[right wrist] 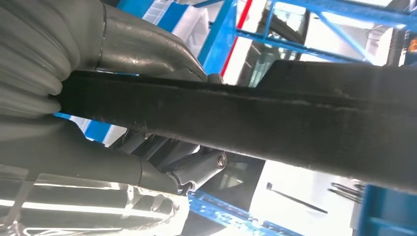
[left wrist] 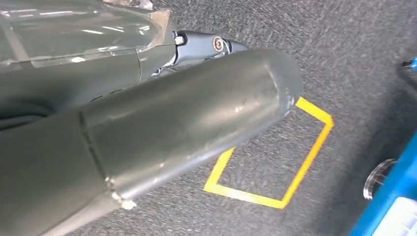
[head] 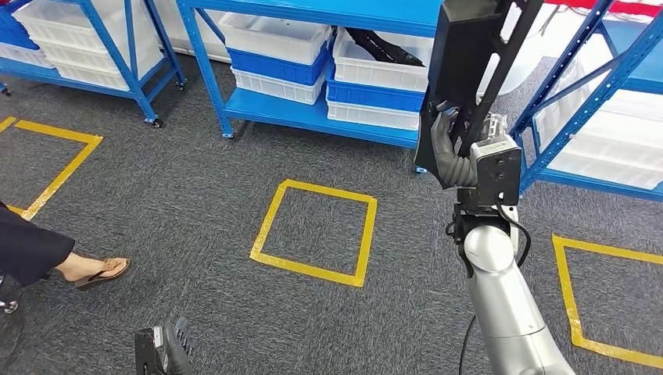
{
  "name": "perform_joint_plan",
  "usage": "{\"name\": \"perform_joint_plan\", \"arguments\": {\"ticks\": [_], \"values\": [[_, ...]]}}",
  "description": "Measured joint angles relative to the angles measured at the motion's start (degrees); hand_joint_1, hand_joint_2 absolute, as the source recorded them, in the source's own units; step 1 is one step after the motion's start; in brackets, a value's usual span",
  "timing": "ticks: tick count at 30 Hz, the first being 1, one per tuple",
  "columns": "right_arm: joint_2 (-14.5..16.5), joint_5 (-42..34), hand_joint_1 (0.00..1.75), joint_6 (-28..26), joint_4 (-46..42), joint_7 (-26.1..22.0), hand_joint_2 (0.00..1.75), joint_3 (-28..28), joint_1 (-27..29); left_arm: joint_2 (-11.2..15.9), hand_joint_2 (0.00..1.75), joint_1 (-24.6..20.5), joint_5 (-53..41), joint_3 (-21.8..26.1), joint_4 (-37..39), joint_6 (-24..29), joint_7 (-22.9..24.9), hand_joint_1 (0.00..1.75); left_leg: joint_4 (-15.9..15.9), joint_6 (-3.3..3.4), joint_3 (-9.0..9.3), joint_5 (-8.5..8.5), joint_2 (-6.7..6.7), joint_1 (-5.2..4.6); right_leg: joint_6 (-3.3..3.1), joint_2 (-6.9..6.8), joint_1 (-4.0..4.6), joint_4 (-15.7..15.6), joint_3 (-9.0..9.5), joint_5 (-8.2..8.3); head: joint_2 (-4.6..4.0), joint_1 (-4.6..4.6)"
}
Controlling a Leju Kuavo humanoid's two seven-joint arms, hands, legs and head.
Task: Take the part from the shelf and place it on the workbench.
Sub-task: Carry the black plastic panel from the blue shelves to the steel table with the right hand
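Observation:
My right hand (head: 452,148) is raised in front of the blue shelving and grips the part (head: 467,55), a large flat black piece with a slanted bar, near its lower end. The right wrist view shows the part's black edge (right wrist: 255,115) running across between the thick grey thumb (right wrist: 142,46) and the darker fingers (right wrist: 196,169). My left hand (head: 163,351) hangs low over the carpet at the bottom of the head view. Its thumb (left wrist: 187,123) is stretched out and it holds nothing.
Blue shelving (head: 313,113) with white and blue bins (head: 277,51) stands ahead, with another rack (head: 594,86) to the right. Yellow tape squares (head: 314,231) mark the grey carpet. A person's sandalled foot (head: 98,271) is at the left.

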Motion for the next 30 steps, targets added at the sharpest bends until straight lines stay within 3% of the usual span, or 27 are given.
{"name": "perform_joint_plan", "arguments": {"ticks": [2,3,5,7,8,9,10,12,14,15,17,18,20,22,23,24,25,27,28,29,30], "values": [[0.0,0.0,1.57,0.0,-0.1,0.0,1.75,-0.1,0.0,0.0,0.0,0.0,-0.1,0.0,-0.1,0.0,0.0,0.0,-1.3,1.47,-0.18,0.2,0.04,-0.58,0.99,-0.1,0.03,-0.1,-0.58,1.03,0.0,0.13],[-0.1,0.0,1.57,0.0,-0.1,0.0,1.75,-0.1,0.1,-0.1,0.0,0.1,-0.1,0.0,-0.1,0.0,0.0,0.0,-1.4,2.21,-0.66,0.88,0.16,-0.76,1.21,-0.08,-0.13,0.1,-1.06,0.76,0.0,0.08],[-0.2,0.0,1.57,0.0,-0.1,0.0,1.75,-0.2,0.4,0.0,0.0,0.1,-0.1,0.0,0.0,0.0,0.0,0.0,-1.7,3.5,-2.12,2.45,0.45,-0.8,0.93,0.06,-0.4,3.4,-2.78,-2.89,0.0,0.31],[-0.3,0.0,1.57,0.0,-0.1,0.1,1.75,-0.2,0.5,0.1,0.0,0.1,-0.1,0.0,0.0,0.1,0.0,0.0,-1.7,4.03,-4.02,4.03,0.55,-0.91,0.46,0.21,-0.5,10.5,-4.7,-8.35,0.0,0.64],[-0.3,0.0,1.57,0.0,-0.1,0.1,1.75,-0.2,0.5,0.1,0.0,0.1,-0.1,0.0,0.0,0.1,0.0,0.0,-1.6,4.03,-5.06,4.84,0.58,-0.96,0.62,0.27,-0.5,14.0,-5.11,-9.88,0.0,0.67],[-0.3,0.0,1.57,0.0,-0.1,0.1,1.75,-0.2,0.5,0.1,0.0,0.1,-0.1,0.0,0.0,0.1,0.0,0.0,-1.6,3.99,-6.13,5.66,0.61,-0.99,1.05,0.33,-0.48,16.3,-4.81,-10.21,0.0,0.67],[-0.3,0.0,1.57,0.1,-0.1,0.1,1.75,-0.2,0.6,0.0,0.0,0.1,-0.1,0.0,0.0,0.1,0.0,0.0,-1.6,3.89,-7.18,6.47,0.64,-1.02,1.61,0.38,-0.45,16.9,-3.66,-9.52,0.0,0.67],[-0.3,0.1,1.57,0.2,-0.1,0.1,1.75,-0.2,0.6,0.0,0.0,0.1,-0.1,0.0,0.0,0.2,0.0,0.0,-1.5,3.57,-8.96,8.03,0.66,-1.03,2.16,0.42,-0.3,12.1,1.59,-7.69,0.0,0.65],[-0.2,0.5,1.57,0.4,-0.2,0.3,1.75,-0.2,0.3,-0.2,0.0,0.1,0.0,0.0,-0.2,0.5,0.0,0.0,-1.7,2.98,-10.0,9.47,0.67,-1.05,1.33,0.45,0.28,3.7,7.78,-8.83,0.0,0.57],[-0.1,0.8,1.57,0.6,-0.2,0.4,1.75,-0.2,0.2,-0.3,0.0,0.0,0.0,0.0,-0.3,0.8,0.0,0.0,-1.8,2.61,-10.17,10.19,0.72,-1.03,0.72,0.48,0.59,0.8,9.38,-9.74,0.0,0.6],[0.3,1.5,1.57,0.8,-0.3,0.5,1.75,-0.2,-0.2,-0.5,0.0,-0.1,0.1,0.0,-0.4,1.2,0.0,0.0,-2.7,1.79,-10.17,11.65,0.79,-0.96,-0.27,0.54,1.01,-0.7,9.32,-9.68,0.0,0.58],[0.4,1.8,1.57,0.9,-0.3,0.6,1.75,-0.2,-0.3,-0.5,0.0,-0.2,0.2,0.0,-0.4,1.4,0.0,0.0,-2.9,1.46,-10.3,11.91,0.74,-0.84,-0.75,0.51,0.68,-0.9,9.03,-9.03,0.0,0.65],[0.8,2.0,1.57,1.0,-0.3,0.7,1.75,-0.2,-0.5,-0.5,0.0,-0.1,0.3,0.0,-0.4,1.6,0.0,0.0,-2.3,1.03,-10.91,10.3,0.57,-0.7,-1.57,0.36,0.06,-1.2,8.62,-7.72,0.0,0.61],[1.4,2.3,1.57,1.3,-0.3,0.9,1.75,-0.2,-0.7,-0.4,0.0,-0.1,0.4,0.0,-0.6,1.6,0.0,0.0,2.5,0.77,-12.16,4.39,0.44,-0.58,-2.39,0.26,-0.03,-1.2,7.49,-6.31,0.0,0.44],[1.7,2.4,1.57,1.6,-0.2,1.0,1.75,-0.2,-0.9,-0.4,0.0,-0.1,0.6,0.1,-0.7,1.5,0.0,0.0,6.3,0.58,-12.88,1.3,0.4,-0.56,-2.71,0.27,0.03,-1.2,6.52,-5.54,0.0,0.35],[2.0,2.6,1.57,1.8,-0.1,1.0,1.75,-0.2,-1.0,-0.3,0.0,-0.1,0.7,0.1,-0.9,1.2,0.0,0.0,10.3,0.37,-13.44,-0.73,0.37,-0.53,-2.84,0.27,0.08,-1.2,5.51,-4.73,0.0,0.28],[2.2,2.8,1.57,2.1,0.0,1.0,1.75,-0.2,-1.2,-0.3,0.0,-0.1,0.9,0.2,-0.9,0.8,0.0,0.0,13.5,0.18,-13.6,-0.75,0.36,-0.51,-2.75,0.28,0.11,-1.2,4.51,-4.01,0.0,0.29],[2.6,3.3,1.57,2.5,0.4,1.0,1.75,-0.2,-1.4,-0.3,0.0,-0.1,1.6,0.6,-1.1,-0.5,0.0,0.0,15.0,0.0,-11.88,2.59,0.38,-0.4,-2.44,0.28,0.1,-1.1,2.64,-2.64,0.0,0.26],[2.8,3.5,1.57,2.7,0.6,1.0,1.75,-0.2,-1.5,-0.3,0.0,0.0,2.0,0.9,-1.3,-1.2,0.0,0.0,12.7,0.0,-9.39,3.8,0.39,-0.32,-2.18,0.28,0.09,-1.0,1.84,-2.0,0.0,0.25],[3.0,3.7,1.57,2.9,0.8,1.0,1.75,-0.2,-1.7,-0.3,0.0,0.0,2.3,1.2,-1.5,-2.0,0.0,0.0,8.9,0.05,-6.06,3.56,0.38,-0.32,-1.91,0.3,0.21,-0.8,1.15,-1.51,0.0,0.22],[3.1,3.8,1.57,3.0,1.1,0.9,1.75,-0.2,-2.0,-0.3,0.0,0.0,2.5,1.5,-1.9,-2.7,0.0,0.0,4.5,0.22,-2.85,2.26,0.34,-0.35,-1.59,0.25,0.34,-0.5,0.65,-1.12,0.0,0.27]]}}
